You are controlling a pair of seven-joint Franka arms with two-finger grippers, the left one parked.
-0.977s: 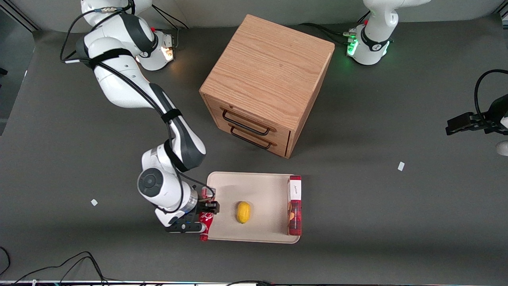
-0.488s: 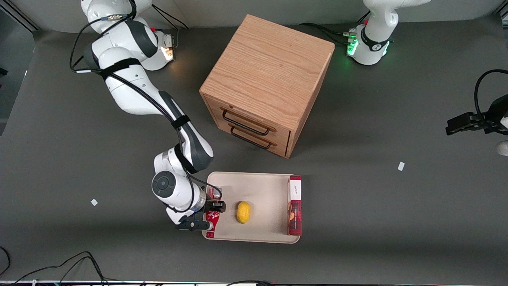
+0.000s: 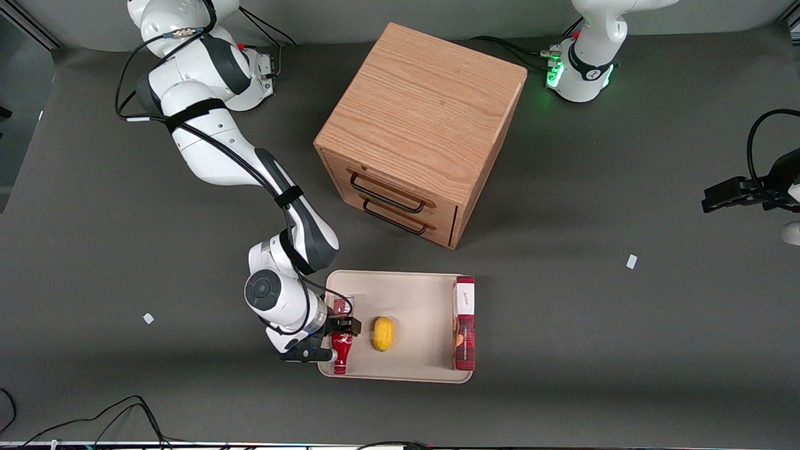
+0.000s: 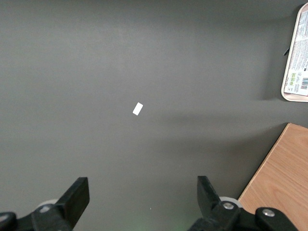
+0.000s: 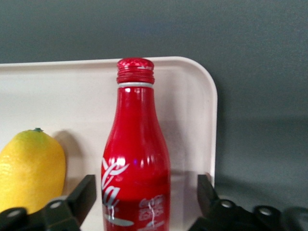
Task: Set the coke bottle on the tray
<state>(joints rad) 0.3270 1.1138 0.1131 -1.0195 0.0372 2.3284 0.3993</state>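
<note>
The coke bottle [image 3: 340,355] [image 5: 137,144] is red with white script. It lies on the beige tray [image 3: 412,294] [image 5: 72,91] at the tray's end toward the working arm, with its cap pointing toward the front camera. My right gripper [image 3: 330,341] [image 5: 146,195] is over that end of the tray and straddles the bottle's lower body. It is open, with a gap between the bottle and each finger. The bottle's base is partly visible past the gripper.
A yellow lemon [image 3: 383,334] [image 5: 31,168] lies on the tray beside the bottle. A red box with a white label [image 3: 464,325] lies along the tray's end toward the parked arm. The wooden drawer cabinet [image 3: 419,131] stands farther from the front camera than the tray.
The gripper and the coke bottle moved together mainly down, at the tray's end toward the working arm.
</note>
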